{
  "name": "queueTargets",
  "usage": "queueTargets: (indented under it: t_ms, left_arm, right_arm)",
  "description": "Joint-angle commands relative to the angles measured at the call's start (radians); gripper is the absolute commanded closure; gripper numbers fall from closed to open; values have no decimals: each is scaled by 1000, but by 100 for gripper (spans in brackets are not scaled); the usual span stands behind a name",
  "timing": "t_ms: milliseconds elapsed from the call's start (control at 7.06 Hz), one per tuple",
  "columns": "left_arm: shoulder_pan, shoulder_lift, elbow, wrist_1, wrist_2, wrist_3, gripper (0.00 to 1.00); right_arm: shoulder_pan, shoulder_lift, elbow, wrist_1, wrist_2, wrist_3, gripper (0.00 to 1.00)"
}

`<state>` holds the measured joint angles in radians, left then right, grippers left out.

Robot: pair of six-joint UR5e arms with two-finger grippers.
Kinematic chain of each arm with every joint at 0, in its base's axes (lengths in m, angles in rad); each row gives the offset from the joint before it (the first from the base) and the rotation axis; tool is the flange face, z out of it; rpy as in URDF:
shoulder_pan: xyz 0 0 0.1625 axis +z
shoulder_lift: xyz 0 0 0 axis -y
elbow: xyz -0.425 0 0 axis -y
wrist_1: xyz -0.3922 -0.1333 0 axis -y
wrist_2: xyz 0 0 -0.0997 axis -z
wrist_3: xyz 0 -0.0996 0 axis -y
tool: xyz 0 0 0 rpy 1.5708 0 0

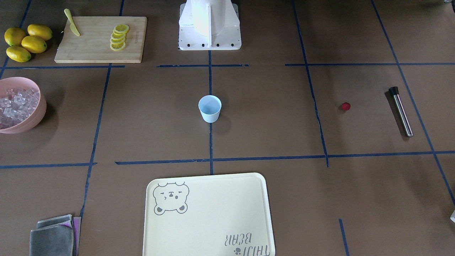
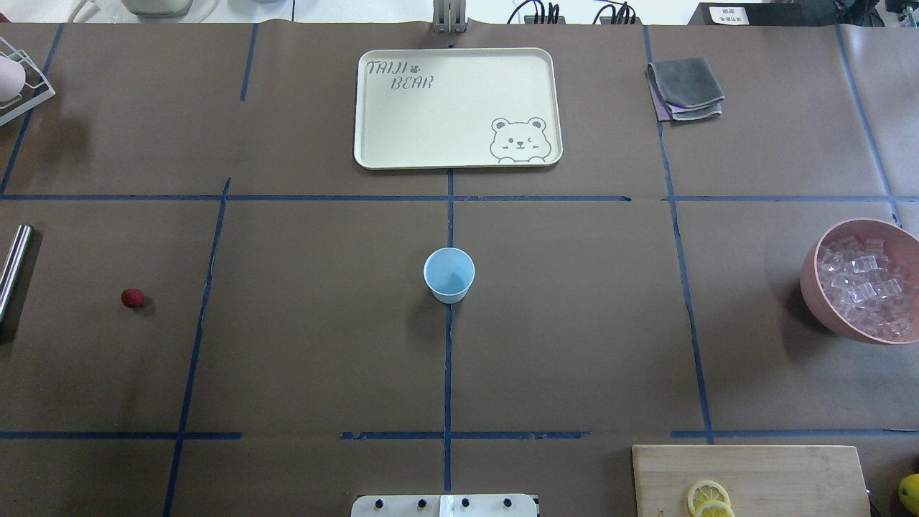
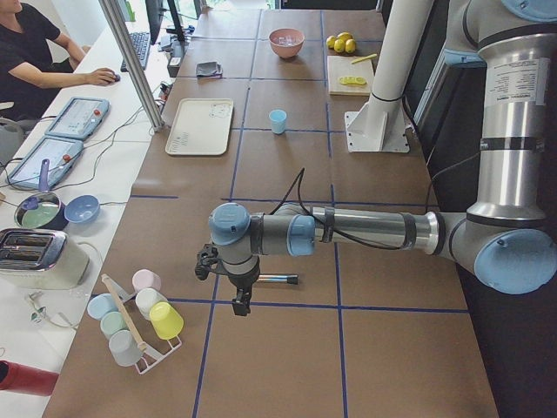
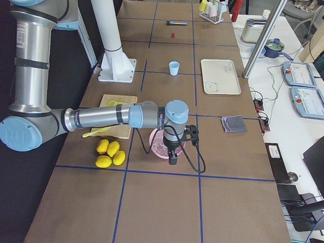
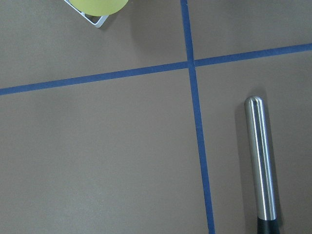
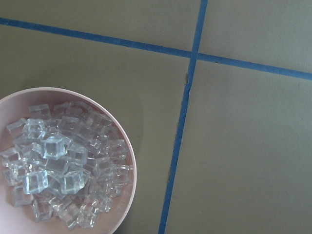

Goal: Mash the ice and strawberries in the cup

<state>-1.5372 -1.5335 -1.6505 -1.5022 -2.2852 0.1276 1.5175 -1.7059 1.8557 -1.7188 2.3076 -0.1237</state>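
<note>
Okay, looking at my feeds, and this one is right at the start line. The cup (image 2: 449, 274) stands upright in the middle of the table (image 2: 316, 345), and from overhead I see nothing inside it, just pale blue bottom. So nothing is loaded yet.

The strawberry (image 2: 132, 298) lies bare on the table, well off to the robot's left of the cup, and not far from it, further left, lies the steel muddler (image 5: 260, 161). My left wrist camera looks straight down on that muddler, so I judge the left gripper (image 3: 238, 306) hangs just beside it, above the table. It shows only in the side view, so I cannot tell how wide its jaws stand, and I see nothing in it.

Over on the right, the ice (image 6: 63, 165) is all heaped in the pink bowl (image 2: 817, 310), well apart from the cup. The right gripper (image 4: 172, 160) hovers over that bowl's edge; again only the side view has it, so I cannot tell its opening.

By my count everything is left: ice into the cup, strawberry into the cup, then pick up the muddler and mash.
</note>
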Motion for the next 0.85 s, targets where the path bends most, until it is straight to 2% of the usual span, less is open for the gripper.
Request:
queueTargets:
  t_ms: [0,709]
  left_arm:
    - [0,0,4,-4,0,1,0]
    - [0,1,9,-7,0,3,0]
  right_arm:
    - [1,-14,5,1,6,-2,0]
    - [-2,-31,31,1,99,-1,0]
